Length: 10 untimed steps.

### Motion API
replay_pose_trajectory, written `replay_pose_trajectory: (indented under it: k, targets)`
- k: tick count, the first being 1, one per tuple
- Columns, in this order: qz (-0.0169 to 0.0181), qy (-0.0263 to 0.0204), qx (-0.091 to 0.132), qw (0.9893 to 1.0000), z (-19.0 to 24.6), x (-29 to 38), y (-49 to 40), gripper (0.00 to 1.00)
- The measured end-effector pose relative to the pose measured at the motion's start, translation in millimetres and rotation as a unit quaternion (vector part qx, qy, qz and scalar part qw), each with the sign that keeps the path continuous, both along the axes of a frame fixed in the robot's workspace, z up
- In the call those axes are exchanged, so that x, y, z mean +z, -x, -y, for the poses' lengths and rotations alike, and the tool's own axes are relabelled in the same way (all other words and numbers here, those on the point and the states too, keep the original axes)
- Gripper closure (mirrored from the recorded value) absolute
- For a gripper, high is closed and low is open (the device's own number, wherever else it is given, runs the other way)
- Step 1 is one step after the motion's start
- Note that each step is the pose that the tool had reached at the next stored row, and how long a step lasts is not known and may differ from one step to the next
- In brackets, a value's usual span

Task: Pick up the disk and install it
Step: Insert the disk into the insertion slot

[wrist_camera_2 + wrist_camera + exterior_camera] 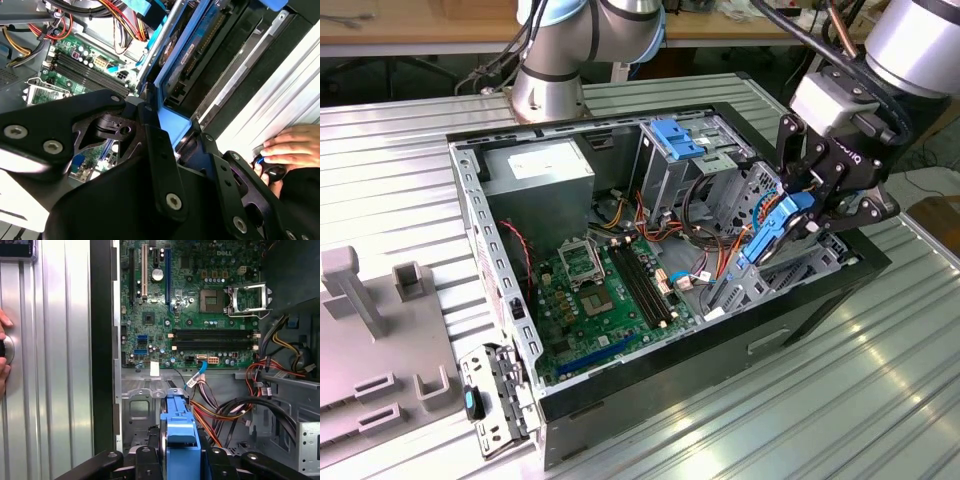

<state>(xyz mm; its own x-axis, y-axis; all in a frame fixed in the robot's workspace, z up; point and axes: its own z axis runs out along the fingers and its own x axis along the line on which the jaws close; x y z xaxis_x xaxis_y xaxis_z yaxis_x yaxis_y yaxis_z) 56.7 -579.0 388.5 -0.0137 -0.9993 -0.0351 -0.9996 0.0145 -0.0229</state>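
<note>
Exterior view: your pincer is clenched on the disk, held tilted over the drive cage. Risk: that tilt may jam its rail against the cage, or snag the cables.

— Where does the exterior view stand?
— High and set back, slanting down into the open computer case on the ribbed table.
— The wrist views?
— Both close. The first wrist view looks straight down past the gripper and disk; the second wrist view slants along it. All three share the motherboard.
</note>
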Motion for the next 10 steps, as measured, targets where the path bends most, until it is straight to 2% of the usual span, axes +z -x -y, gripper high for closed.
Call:
replay_pose_trajectory:
  k: [3, 10]
  targets:
    - [0.0, -0.0001, 0.0, 1.0, 0.1, -4.7, 0.0, 0.63]
    - [0.0, 0.0, 0.0, 1.0, 0.7, -21.2, 0.0, 0.63]
